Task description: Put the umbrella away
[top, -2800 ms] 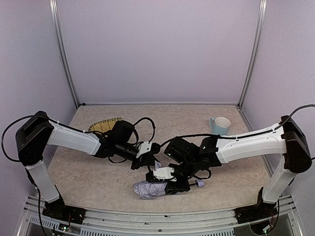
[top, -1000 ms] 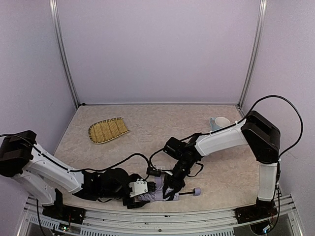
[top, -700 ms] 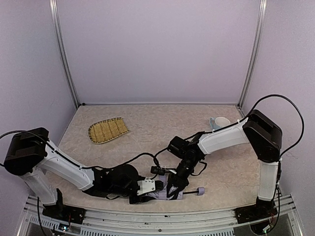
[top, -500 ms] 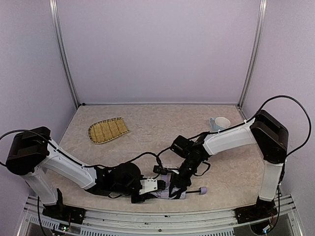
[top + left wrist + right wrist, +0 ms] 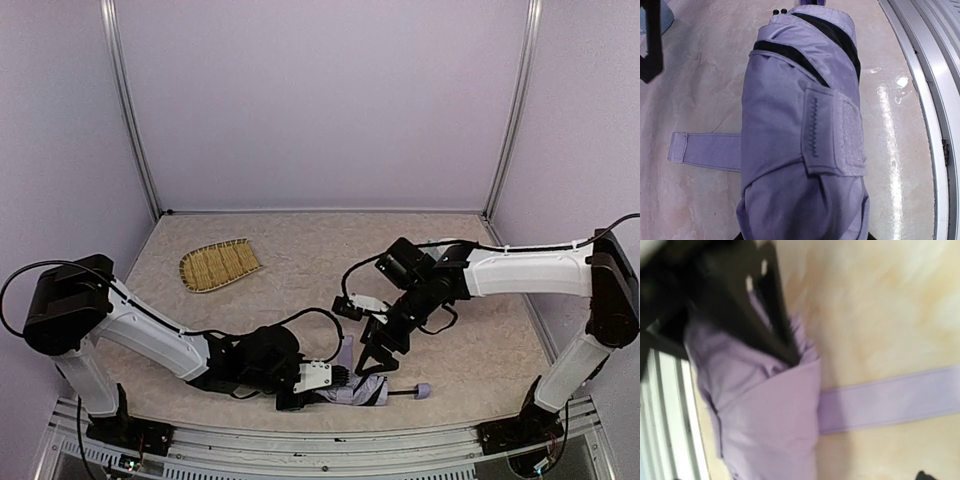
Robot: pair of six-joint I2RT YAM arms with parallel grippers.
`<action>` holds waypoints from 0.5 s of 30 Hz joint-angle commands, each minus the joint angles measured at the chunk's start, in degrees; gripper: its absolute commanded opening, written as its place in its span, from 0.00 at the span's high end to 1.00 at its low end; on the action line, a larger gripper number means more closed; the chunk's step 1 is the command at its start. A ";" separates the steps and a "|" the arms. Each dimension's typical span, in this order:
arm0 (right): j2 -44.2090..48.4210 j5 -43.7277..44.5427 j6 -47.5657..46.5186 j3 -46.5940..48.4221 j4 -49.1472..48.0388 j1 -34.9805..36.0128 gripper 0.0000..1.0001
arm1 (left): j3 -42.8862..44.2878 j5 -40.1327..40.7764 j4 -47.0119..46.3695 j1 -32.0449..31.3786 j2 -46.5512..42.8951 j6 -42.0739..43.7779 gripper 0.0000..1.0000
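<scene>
**Left arm low, right arm reaching in**

The left arm [image 5: 150,335] stretches along the bottom of the frame, with the left gripper [image 5: 303,386] at bottom centre and its jaws closed on the folded umbrella. The right arm [image 5: 520,268] extends from the right, with the right gripper [image 5: 377,361] pointing down and its fingers spread.

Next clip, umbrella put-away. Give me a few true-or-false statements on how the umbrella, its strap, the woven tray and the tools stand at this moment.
1. The umbrella lies folded near the front edge of the table. True.
2. Its strap is fastened around it. False: the strap lies loose and flat on the table, sticking out sideways.
3. The umbrella rests in the woven tray. False: the tray sits apart, toward the back left.
4. The handle knob points toward the right arm's side. True.
5. The right tool is shut on the handle knob. False: it hangs over the umbrella's middle, away from the knob.
</scene>
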State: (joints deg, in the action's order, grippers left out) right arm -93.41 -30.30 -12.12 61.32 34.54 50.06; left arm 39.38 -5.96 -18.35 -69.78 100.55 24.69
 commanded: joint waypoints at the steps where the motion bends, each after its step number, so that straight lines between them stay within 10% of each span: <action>1: 3.83 9.34 7.74 2.42 -2.28 -2.56 0.02 | -1.64 -2.86 10.30 -0.59 3.23 0.74 0.80; 7: -8.38 25.99 22.96 8.27 -7.61 -3.04 0.15 | -1.78 -2.83 9.82 -0.62 3.40 0.31 0.79; 15: -18.91 26.01 23.22 13.10 -5.12 -0.05 0.29 | -1.43 -3.37 9.99 -0.17 4.05 0.36 0.78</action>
State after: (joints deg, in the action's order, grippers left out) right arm -110.41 -6.20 9.04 71.85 27.77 47.75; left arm 39.46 -6.15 -18.33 -69.76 100.68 24.73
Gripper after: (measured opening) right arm 0.709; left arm 0.349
